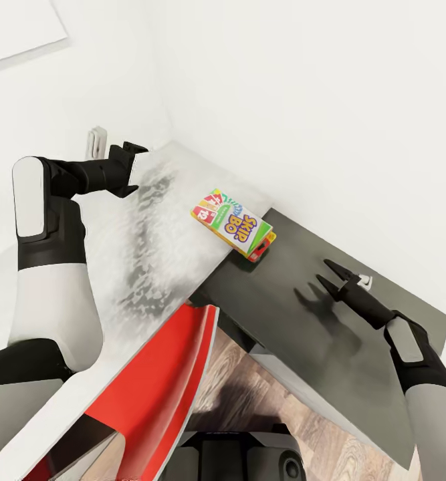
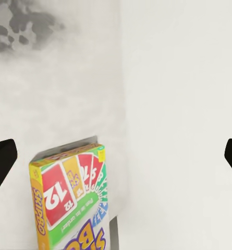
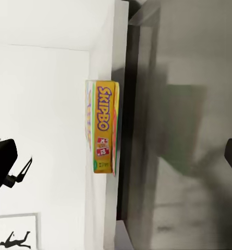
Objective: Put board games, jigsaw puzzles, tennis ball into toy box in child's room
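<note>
A Skip-Bo board game [image 1: 233, 224] lies flat at the edge of the pale tabletop [image 1: 149, 254], beside the dark grey surface [image 1: 316, 334]. A red and yellow corner peeks from under its near end. My left gripper [image 1: 137, 168] hovers open over the tabletop, well to the left of the box. In the left wrist view the box [image 2: 69, 203] sits ahead of that open gripper [image 2: 116, 159]. My right gripper [image 1: 323, 270] is open above the dark surface, to the right of the game. The right wrist view shows the box's yellow side [image 3: 104, 130] ahead of the gripper [image 3: 116, 159].
A curved red panel [image 1: 162, 381] leans in the foreground between my arms, by the table's near edge. Wood-plank floor [image 1: 289, 407] and my base [image 1: 249, 454] show below. White walls close the corner behind the table. A black silhouette picture [image 3: 14, 237] hangs on the wall.
</note>
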